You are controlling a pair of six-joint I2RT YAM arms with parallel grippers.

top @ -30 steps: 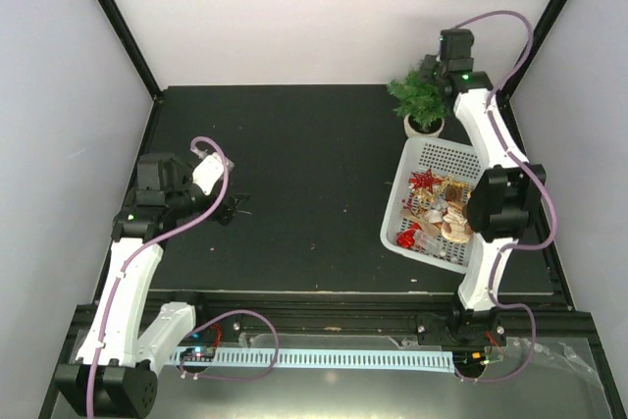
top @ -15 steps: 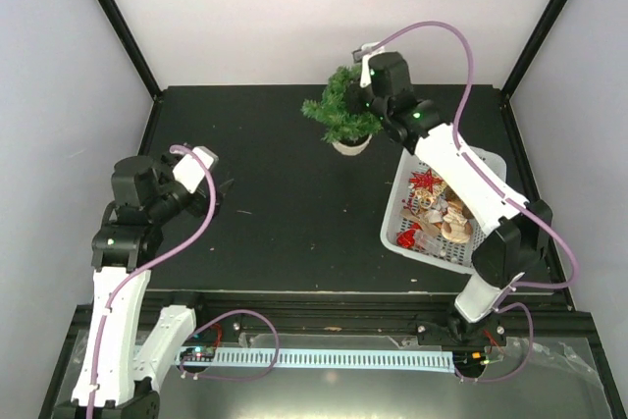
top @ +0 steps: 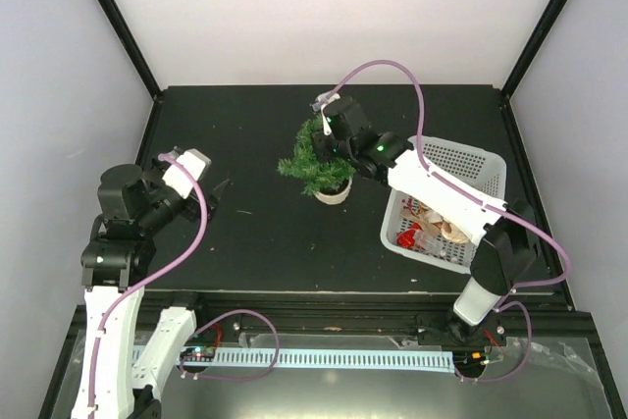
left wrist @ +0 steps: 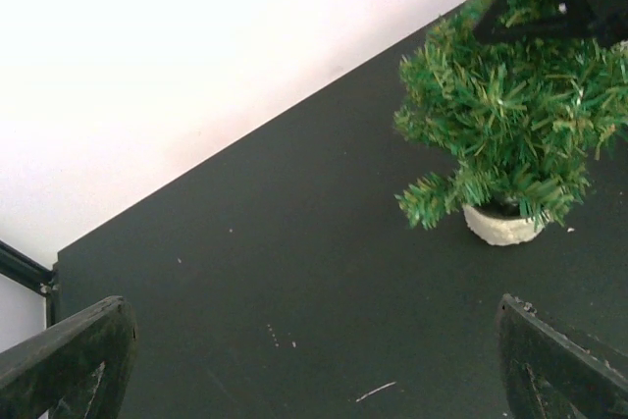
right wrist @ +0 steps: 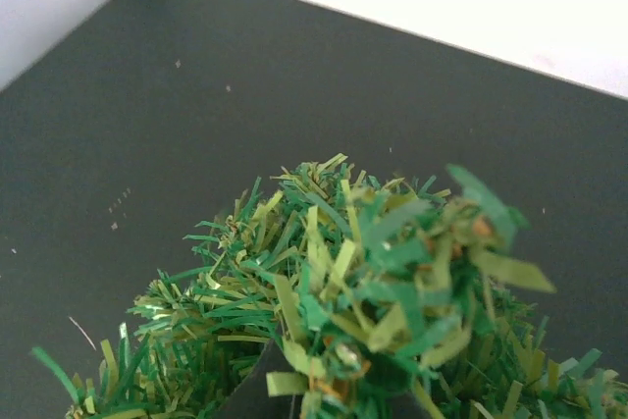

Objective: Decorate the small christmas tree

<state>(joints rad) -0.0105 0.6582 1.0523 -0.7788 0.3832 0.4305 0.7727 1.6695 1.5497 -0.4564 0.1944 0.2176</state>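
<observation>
The small christmas tree (top: 312, 166), bushy green in a white pot (top: 333, 192), is near the middle of the black table. My right gripper (top: 330, 140) is shut on its top tuft. In the right wrist view foliage (right wrist: 334, 272) fills the lower half of the frame and hides most of my gripper (right wrist: 324, 401). Whether the pot (left wrist: 501, 226) rests on the table or hangs just above it, I cannot tell. My left gripper (top: 218, 197) is open and empty at the left. In its wrist view the tree (left wrist: 510, 125) stands well beyond the gripper (left wrist: 314, 380), to the upper right.
A white perforated basket (top: 463, 156) holding several ornaments (top: 430, 228), red and tan, sits at the right of the table, under the right arm. Black frame posts stand at the back corners.
The right arm has carried the tree from the back right corner leftward and nearer, to mid-table. The left arm has risen, still open.
</observation>
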